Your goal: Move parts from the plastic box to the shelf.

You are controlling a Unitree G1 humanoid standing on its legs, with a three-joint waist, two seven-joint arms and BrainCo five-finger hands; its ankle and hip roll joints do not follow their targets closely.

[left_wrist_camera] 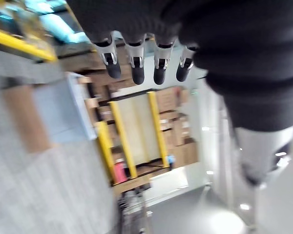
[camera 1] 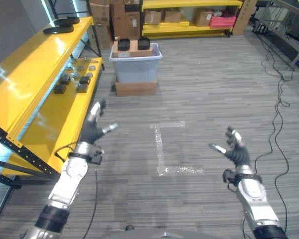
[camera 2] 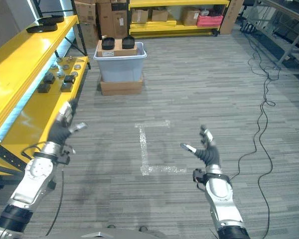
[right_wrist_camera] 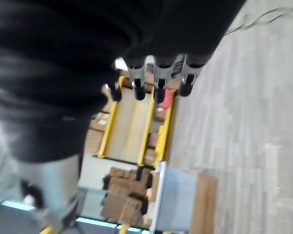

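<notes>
One grey plastic box (camera 1: 136, 63) at upper centre of the frame, set on one flat cardboard base (camera 1: 135, 88) on the floor, with two dark parts (camera 1: 124, 45) (camera 1: 144, 43) resting side by side on a cardboard sheet (camera 1: 133, 50) across its top. One yellow shelf (camera 1: 35, 74) along the left edge, two tiers in sight: on the upper tier, far upper left, two flat black discs (camera 1: 59, 30) (camera 1: 67, 21); on the lower tier four small dark blocks (camera 1: 72, 83) grouped two by two, plus a cluster of round grey pieces (camera 1: 82, 63) just beyond them, too small to count for certain. One angular white tape mark (camera 1: 164, 148) on the floor at centre. Farther back, at top centre, a second yellow rack (camera 1: 189, 15) holding cardboard cartons and one pink bin (camera 1: 223, 21). Left hand (camera 1: 93, 129) raised at lower left, just beside the front edge of the lower tier, fingers straight and spread, thumb out to the side, holding nothing. Right hand (camera 1: 233, 148) raised at lower right over bare floor, fingers loosely extended, thumb pointing toward centre, likewise empty. Both hands well apart from the plastic box and from each other.
</notes>
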